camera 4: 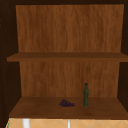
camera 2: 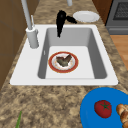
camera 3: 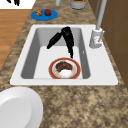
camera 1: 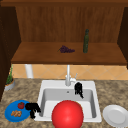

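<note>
Wood shelves [camera 4: 67, 57], granite counter [camera 3: 82, 102], tiled wall [camera 1: 50, 71]

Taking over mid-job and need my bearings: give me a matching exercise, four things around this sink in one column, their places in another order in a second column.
Things:
1. red tomato
2. tall dark green glass bottle
3. red-rimmed round bowl
4. plain white round plate

Places:
A. on the wooden shelf, beside the purple grapes
B. on the sink floor, below the right hand
C. on the blue round plate, near the left hand
D. on the speckled counter, right of the sink

Pairs: 1-C, 2-A, 3-B, 4-D
</note>
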Motion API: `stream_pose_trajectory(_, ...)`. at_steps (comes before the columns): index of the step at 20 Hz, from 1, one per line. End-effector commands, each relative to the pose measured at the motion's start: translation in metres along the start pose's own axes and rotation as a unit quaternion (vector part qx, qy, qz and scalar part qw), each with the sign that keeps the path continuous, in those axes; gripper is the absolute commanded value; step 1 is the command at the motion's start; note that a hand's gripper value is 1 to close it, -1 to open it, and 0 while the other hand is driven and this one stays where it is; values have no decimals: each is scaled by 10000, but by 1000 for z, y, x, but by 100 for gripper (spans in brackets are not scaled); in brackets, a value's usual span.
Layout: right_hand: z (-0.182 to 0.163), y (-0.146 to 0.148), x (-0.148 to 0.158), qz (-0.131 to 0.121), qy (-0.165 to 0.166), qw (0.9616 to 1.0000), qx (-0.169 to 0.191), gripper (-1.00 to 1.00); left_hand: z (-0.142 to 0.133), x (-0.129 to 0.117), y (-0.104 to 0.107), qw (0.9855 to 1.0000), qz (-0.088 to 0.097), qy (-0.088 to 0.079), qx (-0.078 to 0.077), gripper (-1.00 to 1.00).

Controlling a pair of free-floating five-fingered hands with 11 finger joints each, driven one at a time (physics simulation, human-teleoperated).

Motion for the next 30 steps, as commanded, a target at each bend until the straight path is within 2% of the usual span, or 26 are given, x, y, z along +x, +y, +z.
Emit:
stream_pose_trajectory(1, -8, 3, 11, 20, -477, 9982, -366, -100, 0, 0, 0, 10000, 0, 0, 0, 0)
stream_pose_trajectory(4, -14, 6, 15, 45, -712, 9952, -665, -100, 0, 0, 0, 10000, 0, 0, 0, 0)
stream_pose_trajectory(5, -17, 10, 13, 87, -604, 9942, -886, -100, 0, 0, 0, 10000, 0, 0, 0, 0)
stream_pose_trajectory(7, -20, 15, 16, 164, -664, 9908, -1168, -100, 0, 0, 0, 10000, 0, 0, 0, 0)
stream_pose_trajectory(14, -55, 66, 12, 546, -889, 9809, -1642, -100, 0, 0, 0, 10000, 0, 0, 0, 0)
stream_pose_trajectory(16, -72, 64, 22, 771, -826, 9791, -1691, -100, 0, 0, 0, 10000, 0, 0, 0, 0)
stream_pose_trajectory(17, -79, 64, 25, 795, -845, 9777, -1748, -100, 0, 0, 0, 10000, 0, 0, 0, 0)
stream_pose_trajectory(18, -76, 63, 26, 767, -935, 9752, -1854, -100, 0, 0, 0, 10000, 0, 0, 0, 0)
stream_pose_trajectory(21, -83, 68, 29, 783, -1101, 9709, -1978, -100, 0, 0, 0, 10000, 0, 0, 0, 0)
stream_pose_trajectory(23, -87, 71, 28, 860, -1187, 9675, -2063, -100, 0, 0, 0, 10000, 0, 0, 0, 0)
stream_pose_trajectory(26, -99, 76, 32, 997, -1322, 9604, -2242, -100, 0, 0, 0, 10000, 0, 0, 0, 0)
stream_pose_trajectory(30, -125, 92, 44, 1196, -1365, 9518, -2475, -100, 0, 0, 0, 10000, 0, 0, 0, 0)
